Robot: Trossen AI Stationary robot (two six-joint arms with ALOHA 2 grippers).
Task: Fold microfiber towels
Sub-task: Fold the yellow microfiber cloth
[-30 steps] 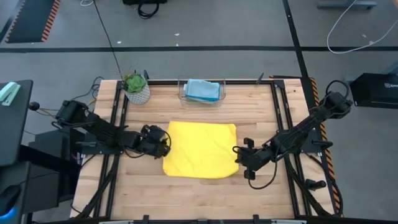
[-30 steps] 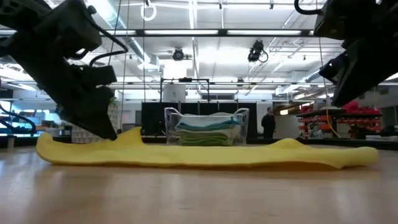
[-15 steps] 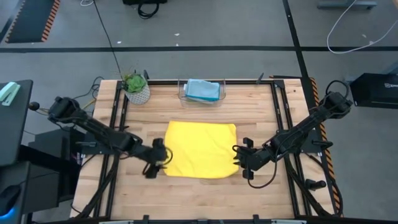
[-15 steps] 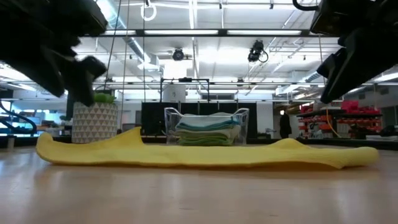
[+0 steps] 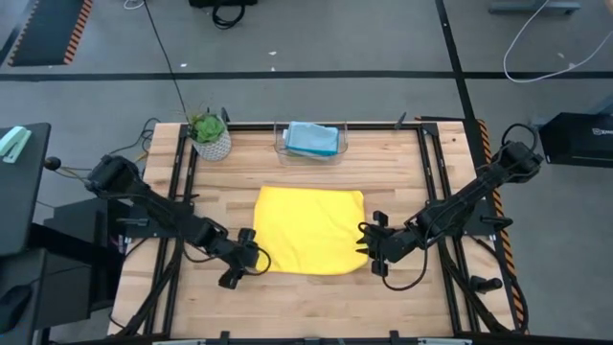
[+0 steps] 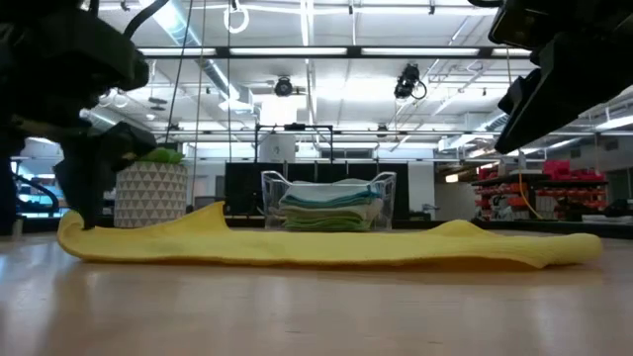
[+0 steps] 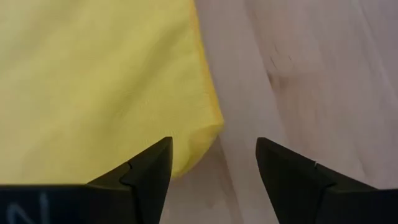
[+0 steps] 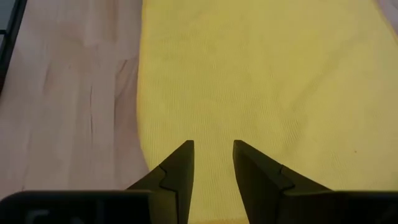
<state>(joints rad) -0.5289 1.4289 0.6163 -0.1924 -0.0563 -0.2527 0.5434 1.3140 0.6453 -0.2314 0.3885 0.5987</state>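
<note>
We have the yellow microfiber towel (image 5: 309,230) lying flat mid-table, unfolded, our left gripper (image 5: 251,261) wide open at its near corner and right gripper (image 5: 367,247) part-open, empty, with folded towels (image 5: 312,137) already binned.

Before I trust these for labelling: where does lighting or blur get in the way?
Low view: bright ceiling lights backlight the arms into dark silhouettes; the yellow towel stays clear. Left wrist view: the towel corner looks soft and slightly blurred. High view: even light, no glare on the table.
</note>
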